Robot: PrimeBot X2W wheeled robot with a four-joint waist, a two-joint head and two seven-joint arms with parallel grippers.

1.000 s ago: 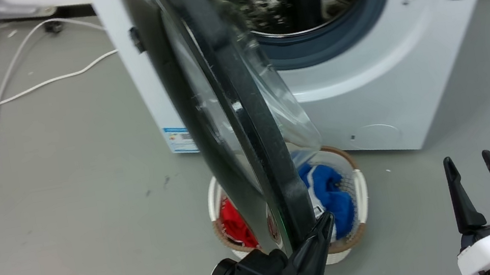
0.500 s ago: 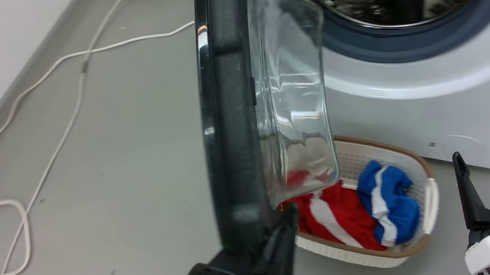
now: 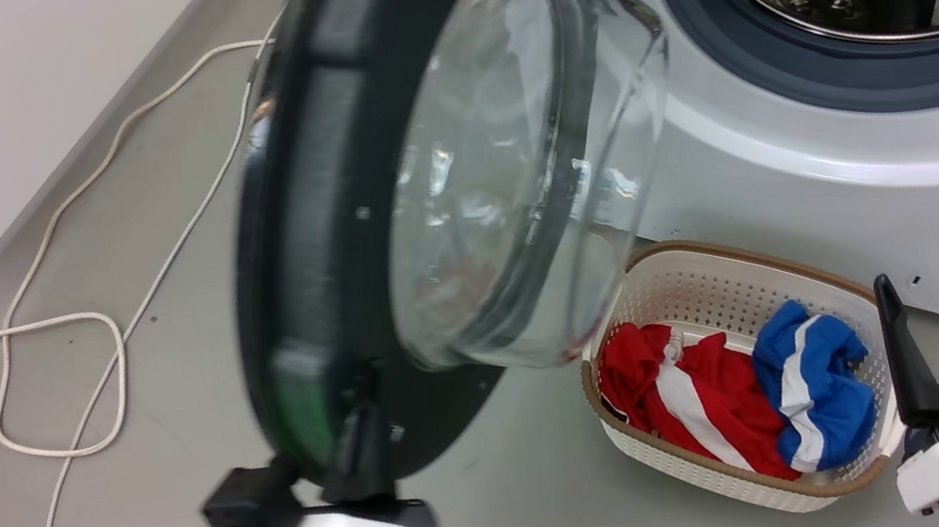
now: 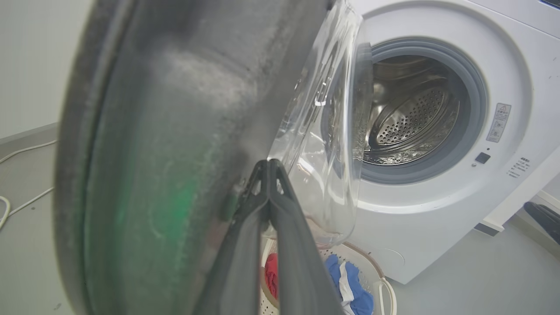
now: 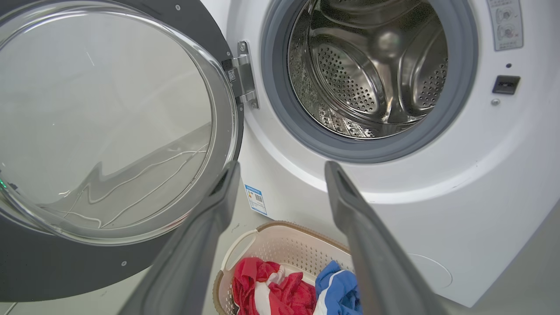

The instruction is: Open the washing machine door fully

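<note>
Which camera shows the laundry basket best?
The head view: the laundry basket shows almost whole and sharp. The right wrist view crops its lower part; the left wrist view catches just a piece.

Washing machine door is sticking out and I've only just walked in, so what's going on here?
The robot is opening it. Its left tool, fingers shut together, rests against the inner face of the door near its lower rim. The door stands well clear of the steel drum. The right tool is open and idle near a basket of red and blue clothes on the floor.
</note>
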